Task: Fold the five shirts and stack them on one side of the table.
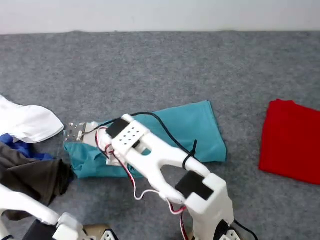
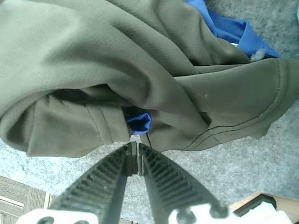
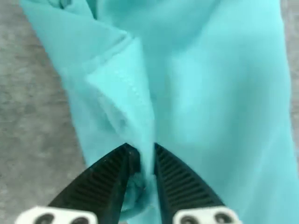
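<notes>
- My right gripper point(image 3: 141, 151) is nearly closed, its black ribbed jaws pinching a raised fold of the teal shirt point(image 1: 200, 127).
- That fold is a stitched hem edge, standing up in a soft ridge between the jaws. The fabric around it is smooth and thin.
- In the high view the teal shirt lies near the middle of the table point(image 1: 175, 65). It forms a long, roughly rectangular shape, flat at its right end and rumpled at the left end, where the gripper holds it.
- A black cable point(image 1: 165, 125) runs along the white plastic arm and crosses over the teal cloth.
- My left gripper point(image 2: 138, 147) has its toothed jaws pressed together. The tips are right at the hem of the olive shirt point(image 2: 117, 60), and I cannot tell whether any cloth is caught between them.
- The olive shirt is a fine mesh knit with dark stitching, bunched in deep, loose folds at the table's left side.
- A blue shirt point(image 2: 229, 25) pokes out from under it, crumpled, with one small corner showing through a gap close to the jaw tips.
- A white shirt point(image 1: 27, 122) lies just behind that heap, rounded and unfolded.
- The red shirt point(image 1: 292, 140) sits well apart at the right edge, a flat, folded rectangle.
- The table surface is a grey, felt-like nap.
</notes>
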